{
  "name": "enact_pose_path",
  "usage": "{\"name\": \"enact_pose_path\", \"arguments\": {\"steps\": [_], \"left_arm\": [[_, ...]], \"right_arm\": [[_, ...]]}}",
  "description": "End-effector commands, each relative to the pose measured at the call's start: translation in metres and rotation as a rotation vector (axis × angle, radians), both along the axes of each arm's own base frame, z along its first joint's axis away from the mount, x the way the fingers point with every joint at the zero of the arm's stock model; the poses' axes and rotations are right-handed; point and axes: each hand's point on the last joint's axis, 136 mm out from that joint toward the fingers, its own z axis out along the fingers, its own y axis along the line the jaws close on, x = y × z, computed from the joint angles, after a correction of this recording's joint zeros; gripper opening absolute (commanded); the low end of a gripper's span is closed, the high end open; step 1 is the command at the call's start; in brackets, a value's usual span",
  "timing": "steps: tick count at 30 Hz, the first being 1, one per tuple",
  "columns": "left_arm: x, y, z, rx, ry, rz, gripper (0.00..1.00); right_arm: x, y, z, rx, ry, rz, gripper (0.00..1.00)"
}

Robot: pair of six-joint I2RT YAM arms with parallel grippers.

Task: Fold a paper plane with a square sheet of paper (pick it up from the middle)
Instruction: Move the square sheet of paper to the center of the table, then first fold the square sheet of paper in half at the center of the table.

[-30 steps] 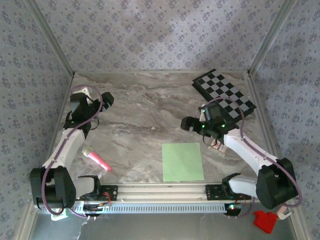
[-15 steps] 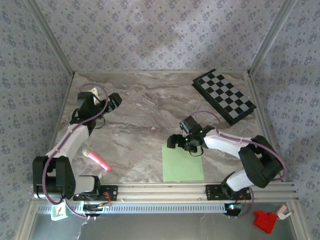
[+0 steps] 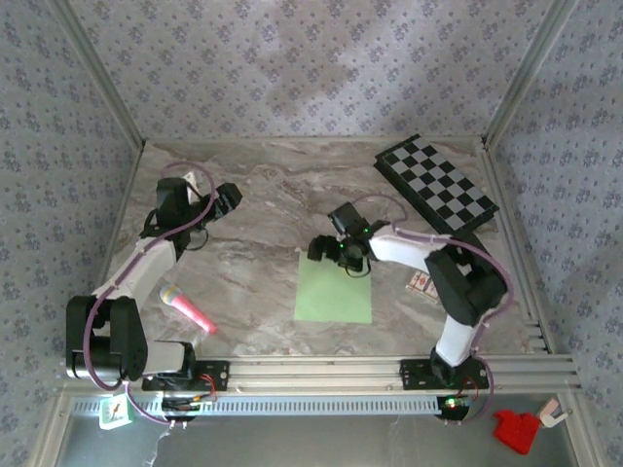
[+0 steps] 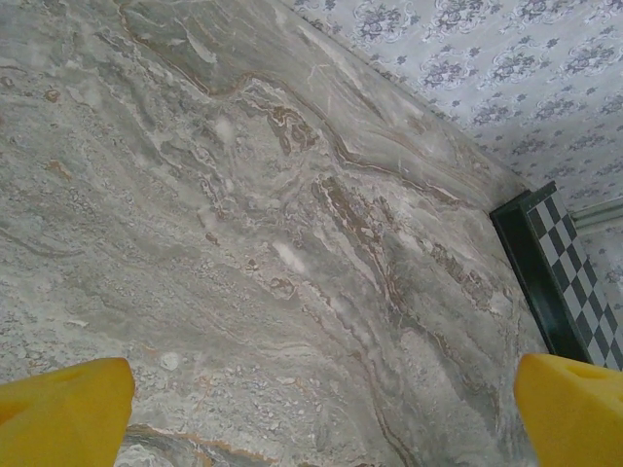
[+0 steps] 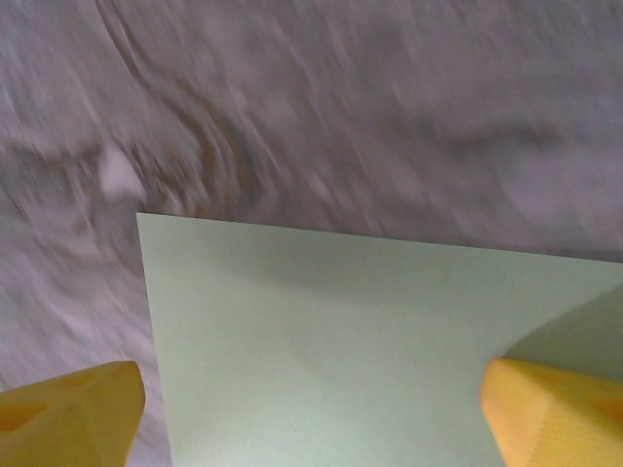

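Sheet: the square sheet of paper (image 3: 333, 290) lies flat and unfolded just 5 o'clock of the table (image 3: 263, 243) centre. It has slid toward 11 o'clock, away from the near edge.
Right claw: the right gripper (image 3: 336, 255) has swung in from the chequered board (image 3: 438, 187) at 1 o'clock. Its fingers are wide, straddling the sheet's far edge, with nothing pinched.
Left claw: the left gripper (image 3: 226, 197) is spread wide and empty, at 10 o'clock.
Meaning: the sheet looks repositioned only. No crease has been started, and the middle pick-up is not yet made.

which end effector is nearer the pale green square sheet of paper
Right. The right end effector hangs over the far edge of the thin pale green square sheet of paper; the left end effector is well off to its far left, above the bare marble tabletop.
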Motion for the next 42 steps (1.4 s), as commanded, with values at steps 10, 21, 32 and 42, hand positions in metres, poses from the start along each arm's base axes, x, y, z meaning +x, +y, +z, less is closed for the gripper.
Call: {"name": "enact_pose_path", "arguments": {"steps": [10,21,32,42], "left_arm": [[-0.018,-0.020,-0.019,0.081,0.171,-0.107,1.00],[-0.048,-0.091,-0.062,0.376,0.380,-0.284,1.00],[-0.071,-0.181,-0.103,0.598,0.538,-0.404,0.98],[-0.074,-0.218,-0.128,0.701,0.602,-0.470,0.95]], "right_arm": [[0.075,0.046,0.028,0.071,-0.055,-0.105,0.88],[0.061,-0.061,0.097,0.020,-0.291,-0.157,1.00],[0.043,-0.157,0.084,-0.128,-0.316,-0.308,1.00],[0.038,-0.177,0.070,-0.104,-0.281,-0.362,1.00]]}}
